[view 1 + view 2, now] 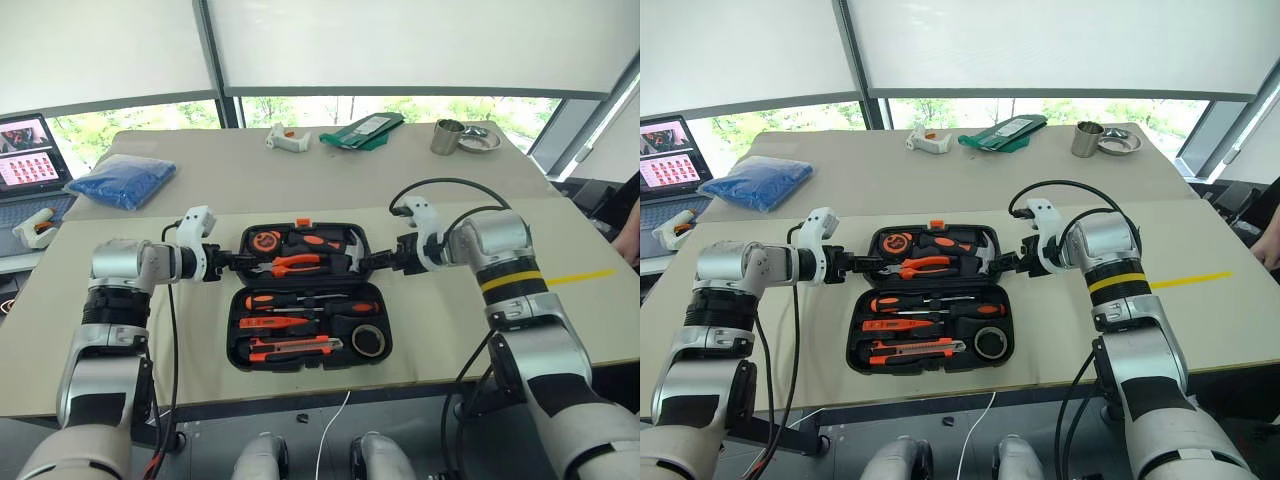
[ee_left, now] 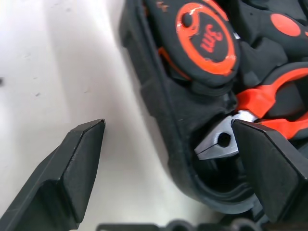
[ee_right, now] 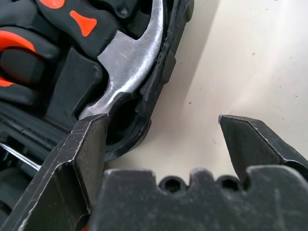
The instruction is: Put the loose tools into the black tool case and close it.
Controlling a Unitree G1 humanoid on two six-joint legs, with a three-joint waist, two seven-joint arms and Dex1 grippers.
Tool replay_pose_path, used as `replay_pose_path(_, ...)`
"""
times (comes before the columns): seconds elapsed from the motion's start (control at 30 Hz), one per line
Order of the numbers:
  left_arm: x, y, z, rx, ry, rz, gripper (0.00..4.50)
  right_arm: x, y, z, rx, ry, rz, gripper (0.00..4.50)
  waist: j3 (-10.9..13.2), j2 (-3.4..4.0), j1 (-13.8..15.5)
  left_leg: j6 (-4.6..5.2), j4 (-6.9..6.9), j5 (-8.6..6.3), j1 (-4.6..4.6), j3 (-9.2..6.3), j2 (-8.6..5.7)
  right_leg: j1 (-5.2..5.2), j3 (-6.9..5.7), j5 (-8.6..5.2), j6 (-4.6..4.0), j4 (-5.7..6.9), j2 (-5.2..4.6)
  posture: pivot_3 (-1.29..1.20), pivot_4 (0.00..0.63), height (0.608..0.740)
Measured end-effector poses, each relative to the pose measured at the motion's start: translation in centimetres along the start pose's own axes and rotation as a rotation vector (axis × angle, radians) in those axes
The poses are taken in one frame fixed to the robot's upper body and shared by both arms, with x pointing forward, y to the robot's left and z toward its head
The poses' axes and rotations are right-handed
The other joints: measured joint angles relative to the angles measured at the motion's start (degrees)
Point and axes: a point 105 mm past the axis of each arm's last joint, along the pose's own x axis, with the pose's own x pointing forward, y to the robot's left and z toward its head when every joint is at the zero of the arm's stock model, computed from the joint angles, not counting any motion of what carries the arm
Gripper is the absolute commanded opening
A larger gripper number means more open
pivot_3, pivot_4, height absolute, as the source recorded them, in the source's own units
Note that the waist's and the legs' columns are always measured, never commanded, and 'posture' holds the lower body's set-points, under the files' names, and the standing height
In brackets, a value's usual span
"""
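1. You have both arms reaching forward and inward over the table (image 1: 120,380), forearms about level, one at each end of the far half of the open case (image 1: 305,295).
2. Your left gripper (image 1: 232,262) is at the case's left edge, jaws spread: in the left wrist view one finger (image 2: 72,168) is over bare table outside the wall, the other inside the rim by the pliers (image 2: 260,98). It pinches nothing.
3. Your right gripper (image 1: 378,262) mirrors it at the right edge, also spread and empty; the right wrist view puts one finger (image 3: 77,159) inside by the hammer (image 3: 132,57), the other outside.
4. The head views show the near half: screwdrivers (image 1: 310,300), knife (image 1: 290,347) and tape roll (image 1: 368,340) lie in their slots.
5. The left wrist view shows the tape measure (image 2: 207,41) close up.
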Motion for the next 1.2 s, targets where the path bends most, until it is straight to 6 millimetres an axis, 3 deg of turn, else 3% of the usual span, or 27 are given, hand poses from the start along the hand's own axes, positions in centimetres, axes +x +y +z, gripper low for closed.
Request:
replay_pose_path(0.03, 0.0, 0.0, 0.0, -0.001, 0.000, 0.002, 3.98, 0.2, -0.1, 0.0, -0.001, 0.000, -0.006, 3.17, 0.0, 0.00, 0.0, 0.00, 0.00, 0.00, 0.00, 0.00, 0.00, 0.00, 0.00, 0.00, 0.00, 0.01, 0.00, 0.00, 0.150, 0.740)
replay_pose_path(0.33, 0.7, -0.6, 0.1, -0.045, -0.029, -0.031, 0.70, 0.9, 0.6, 0.7, -0.013, -0.022, 0.001, 0.06, 0.0, 0.00, 0.2, -0.01, 0.07, 0.01, 0.04, -0.04, -0.02, 0.06, -0.01, 0.01, 0.00, 0.08, -0.02, 0.00, 0.150, 0.740)
replay_pose_path(0.4, 0.6, -0.5, 0.1, -0.075, -0.056, -0.036, 0.05, 0.9, 0.6, 0.7, -0.008, -0.027, 0.006, 0.00, 0.0, 0.00, 0.2, -0.04, 0.08, 0.03, 0.07, -0.05, -0.02, 0.08, -0.01, 0.01, -0.01, 0.13, -0.04, 0.00, 0.150, 0.740)
replay_pose_path(0.47, 0.6, -0.4, 0.1, -0.103, -0.086, -0.045, 0.05, 0.8, 0.6, 0.9, -0.005, -0.043, 0.014, 0.00, 0.0, 0.00, 0.2, -0.07, 0.08, 0.06, 0.08, -0.07, -0.02, 0.08, -0.02, 0.02, -0.02, 0.16, -0.03, 0.00, 0.150, 0.740)
replay_pose_path(0.6, 0.3, -0.2, 0.2, -0.064, -0.245, -0.081, 0.05, 0.9, 0.4, 1.0, -0.104, -0.248, 0.068, 0.00, 0.0, -0.02, 0.1, -0.08, 0.07, 0.06, 0.02, -0.08, -0.01, 0.01, 0.01, 0.02, -0.02, 0.14, -0.03, 0.00, 0.150, 0.740)
replay_pose_path(0.83, -2.3, -1.2, 1.3, 0.250, -0.603, -0.149, 0.05, -2.7, 2.0, 2.1, -0.540, -0.631, 0.015, 0.00, 0.1, -0.05, 0.2, -0.15, 0.00, 0.11, -0.69, 0.06, -0.01, -0.79, 0.05, 0.05, -0.04, 0.14, -0.02, 0.00, 0.150, 0.740)
replay_pose_path(0.97, -3.6, -2.3, -0.5, 0.646, -0.680, -0.130, 0.05, -4.2, 2.3, -0.2, -0.801, -0.715, -0.060, 0.00, 0.1, -0.05, 0.4, -0.13, -0.07, 0.09, -0.70, 0.16, -0.01, -0.76, 0.02, 0.04, -0.03, -0.06, -0.04, 0.00, 0.150, 0.740)
replay_pose_path(1.0, -3.7, -2.6, -1.8, 0.758, -0.685, -0.131, 0.05, -4.2, 2.0, -1.9, -0.883, -0.704, -0.086, 0.00, 0.1, -0.05, 0.5, -0.07, -0.08, 0.05, -0.69, 0.19, -0.02, -0.74, 0.02, 0.04, -0.03, -0.08, -0.07, 0.00, 0.150, 0.740)
replay_pose_path(1.03, -3.7, -2.8, -2.9, 0.816, -0.679, -0.132, 0.05, -4.1, 2.0, -3.3, -0.954, -0.684, -0.097, 0.00, 0.1, -0.05, 0.6, -0.05, -0.08, 0.04, -0.68, 0.20, -0.03, -0.75, 0.03, 0.04, -0.02, -0.08, -0.09, 0.00, 0.150, 0.740)
replay_pose_path(1.17, -4.3, -3.3, -4.8, 0.942, -0.708, -0.132, 0.05, -4.8, 2.2, -5.1, -1.244, -0.695, -0.159, 0.00, 0.1, -0.06, 0.6, -0.05, -0.03, 0.05, -0.26, 0.20, 0.00, -0.32, 0.04, 0.00, 0.02, -0.10, -0.06, 0.00, 0.150, 0.740)
replay_pose_path(1.2, -4.4, -3.3, -5.2, 0.956, -0.712, -0.136, 0.39, -4.8, 2.2, -5.8, -1.285, -0.696, -0.165, 0.00, 0.1, -0.07, 0.6, -0.06, -0.03, 0.03, 0.08, 0.19, 0.04, 0.05, 0.01, -0.28, 0.44, -0.14, -0.05, 0.00, 0.150, 0.740)
